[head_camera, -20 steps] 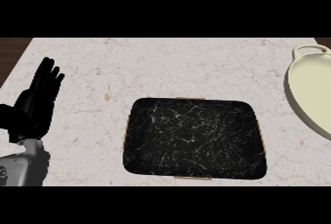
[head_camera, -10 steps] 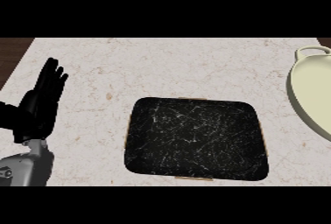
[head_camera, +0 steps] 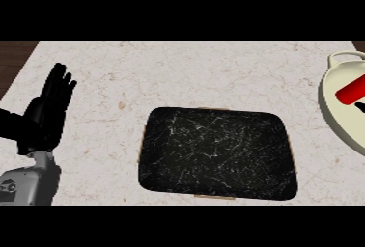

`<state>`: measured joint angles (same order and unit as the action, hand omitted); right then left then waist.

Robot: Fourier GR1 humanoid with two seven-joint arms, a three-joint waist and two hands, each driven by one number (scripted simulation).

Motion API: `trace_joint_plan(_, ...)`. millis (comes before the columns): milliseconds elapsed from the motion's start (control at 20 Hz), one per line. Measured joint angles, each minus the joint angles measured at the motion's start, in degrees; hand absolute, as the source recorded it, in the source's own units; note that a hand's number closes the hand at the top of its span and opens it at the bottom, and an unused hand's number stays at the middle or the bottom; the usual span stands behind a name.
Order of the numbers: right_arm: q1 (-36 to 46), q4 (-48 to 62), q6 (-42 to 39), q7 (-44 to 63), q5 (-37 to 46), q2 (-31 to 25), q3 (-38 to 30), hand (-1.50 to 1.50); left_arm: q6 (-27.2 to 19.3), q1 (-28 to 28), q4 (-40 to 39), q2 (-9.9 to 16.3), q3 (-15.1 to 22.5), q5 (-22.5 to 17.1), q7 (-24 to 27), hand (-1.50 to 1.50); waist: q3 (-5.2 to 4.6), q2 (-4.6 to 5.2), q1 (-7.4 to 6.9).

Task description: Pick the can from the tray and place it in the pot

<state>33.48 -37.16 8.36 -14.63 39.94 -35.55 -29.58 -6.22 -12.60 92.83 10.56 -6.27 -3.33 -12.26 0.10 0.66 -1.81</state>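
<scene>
At the far left we note the left hand (head_camera: 49, 112) above its grey forearm (head_camera: 30, 182); its fingers are straight and spread slightly apart, pointing up, holding nothing, at rest near the left edge of the pale marbled tabletop (head_camera: 192, 72). In the middle we record the tray (head_camera: 217, 152), black with white veining, lying flat on the tabletop with nothing on it. At the far right we find the cream pot (head_camera: 329, 103), cut by the view's edge, one loop handle showing at its top. Over the pot the right hand holds the red can (head_camera: 351, 91), tilted on its side. A dark fingertip touches the can at the edge. The rest of the right hand is out of sight.
</scene>
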Motion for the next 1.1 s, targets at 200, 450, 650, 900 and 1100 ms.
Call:
trace_joint_plan(200,2.8,6.6,-4.8,-6.1,-4.5,-1.2,-2.9,-1.5,0.2,0.1,0.4,0.1,-0.4,-0.5,-0.2,0.0,0.03,0.01,-0.21)
trace_joint_plan(450,6.1,10.6,-9.4,-11.6,-12.3,-1.2,-8.8,-1.5,-0.1,-1.8,-0.2,0.5,-0.6,-0.2,-1.4,0.0,0.12,0.01,0.28)
trace_joint_plan(650,6.7,14.3,-13.5,-14.2,-17.5,-4.3,-13.3,-1.5,-0.4,-1.4,0.0,0.2,-0.6,0.0,-1.4,0.0,0.1,-0.06,0.43)
trace_joint_plan(900,4.7,18.5,-20.0,-16.2,-21.9,-10.5,-17.1,-1.5,-0.1,-0.4,1.5,0.2,-0.3,-0.1,-2.2,0.0,0.08,-0.16,0.61)
trace_joint_plan(1100,2.3,21.5,-24.7,-18.4,-23.7,-15.0,-18.5,-1.5,0.2,-0.3,1.2,0.4,-0.8,-0.4,-1.6,0.0,0.1,-0.07,0.58)
